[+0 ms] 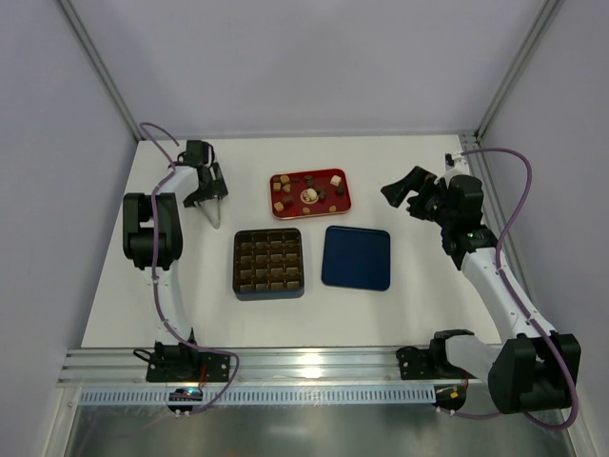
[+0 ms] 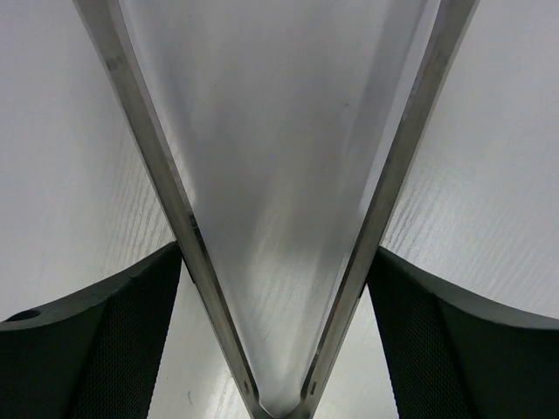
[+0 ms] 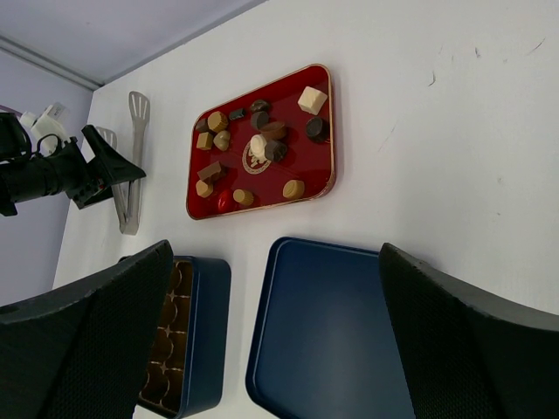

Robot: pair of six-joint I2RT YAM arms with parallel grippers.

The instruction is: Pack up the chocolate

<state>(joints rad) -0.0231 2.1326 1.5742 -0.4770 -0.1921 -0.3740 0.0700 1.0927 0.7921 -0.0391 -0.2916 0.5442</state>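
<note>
**A:** From above, how many of each?
**B:** One red tray (image 1: 312,172) holding roughly fifteen pieces of chocolate (image 1: 309,195). One gridded box (image 1: 269,292) and one blue lid (image 1: 357,257) sit side by side on the surface (image 1: 428,305), nearer the arms than the tray.

**A:** Left wrist?
**B:** One pair of tongs (image 2: 157,157). The left fingers (image 2: 105,349) are spread, one outside each arm; I can't tell whether they touch.

**A:** Right wrist?
**B:** The right fingers (image 3: 87,340) are wide apart and empty. Nothing covers the tray.

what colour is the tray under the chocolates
The tray is red, gold-rimmed; best in right wrist view.
</note>
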